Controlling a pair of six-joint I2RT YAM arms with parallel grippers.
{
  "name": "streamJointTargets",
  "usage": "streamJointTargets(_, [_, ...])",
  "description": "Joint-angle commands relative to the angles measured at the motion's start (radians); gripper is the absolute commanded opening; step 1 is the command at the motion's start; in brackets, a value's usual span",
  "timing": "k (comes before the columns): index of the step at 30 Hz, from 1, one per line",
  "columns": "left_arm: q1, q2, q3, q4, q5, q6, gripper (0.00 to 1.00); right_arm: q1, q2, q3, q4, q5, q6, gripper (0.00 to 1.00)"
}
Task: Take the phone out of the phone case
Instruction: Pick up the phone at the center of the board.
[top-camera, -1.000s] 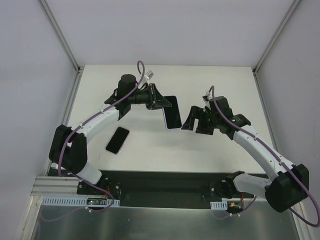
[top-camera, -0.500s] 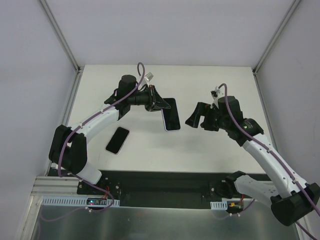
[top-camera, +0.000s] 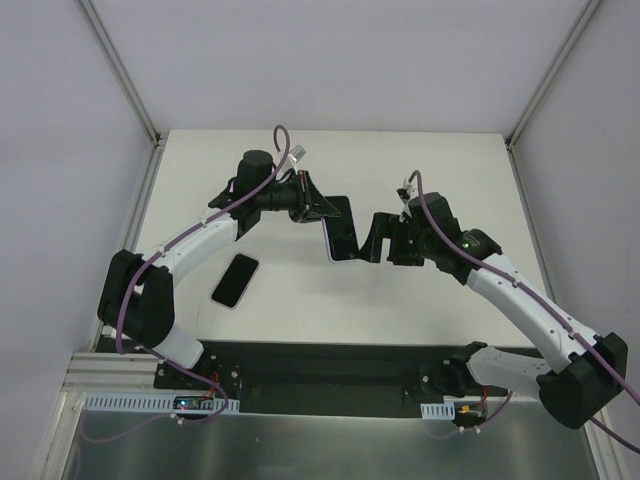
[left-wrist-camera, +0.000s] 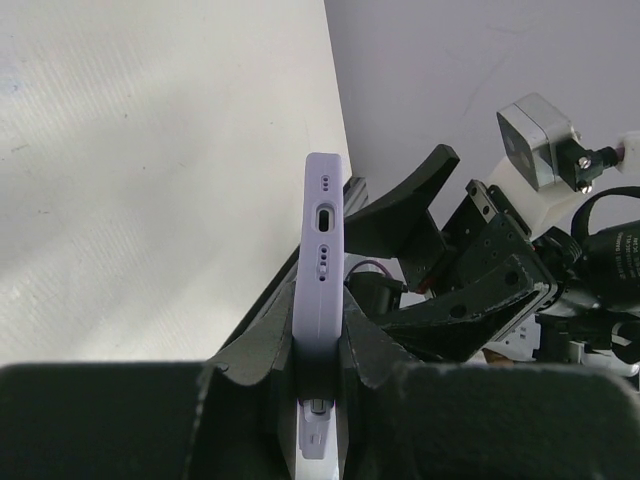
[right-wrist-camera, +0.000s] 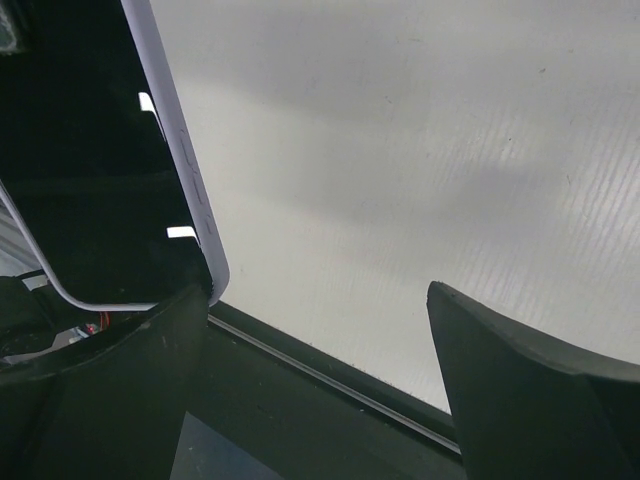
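Note:
A black-screened phone in a lavender case (top-camera: 343, 232) is held in the air over the table's middle. My left gripper (top-camera: 318, 207) is shut on its upper end. In the left wrist view the case (left-wrist-camera: 325, 260) stands edge-on between my fingers, port holes facing the camera, with the gripper (left-wrist-camera: 322, 335) clamped on both faces. My right gripper (top-camera: 383, 238) is open right beside the phone's right edge. In the right wrist view the phone's screen (right-wrist-camera: 90, 180) and case rim (right-wrist-camera: 190, 180) sit at the left finger, and the open gripper (right-wrist-camera: 315, 300) holds nothing.
A second dark phone (top-camera: 235, 281) lies flat on the white table (top-camera: 300, 290) at the near left. The black base plate (top-camera: 330, 365) runs along the table's near edge. Grey walls close in the table on the left, right and back.
My right gripper pulled up and away to the right half a second ago, then came back left to the phone's right edge. The left gripper kept hold of the cased phone, barely moving.

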Motion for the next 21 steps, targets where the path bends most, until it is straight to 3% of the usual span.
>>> streamJointTargets(1, [-0.003,-0.066,0.045,0.045,0.031,-0.018,0.00,0.017,0.036,0.030,-0.073,0.116,-0.026,0.93])
streamJointTargets(6, [-0.005,-0.083,0.046,0.042,0.023,-0.011,0.00,0.020,0.074,0.046,-0.130,0.205,-0.032,0.93])
streamJointTargets(15, [-0.011,-0.118,0.042,0.047,0.014,-0.031,0.00,0.029,0.128,0.033,-0.075,0.187,-0.014,0.93])
streamJointTargets(21, [-0.012,-0.155,0.016,0.132,0.031,-0.106,0.00,0.029,0.159,0.013,-0.031,0.167,-0.002,0.93])
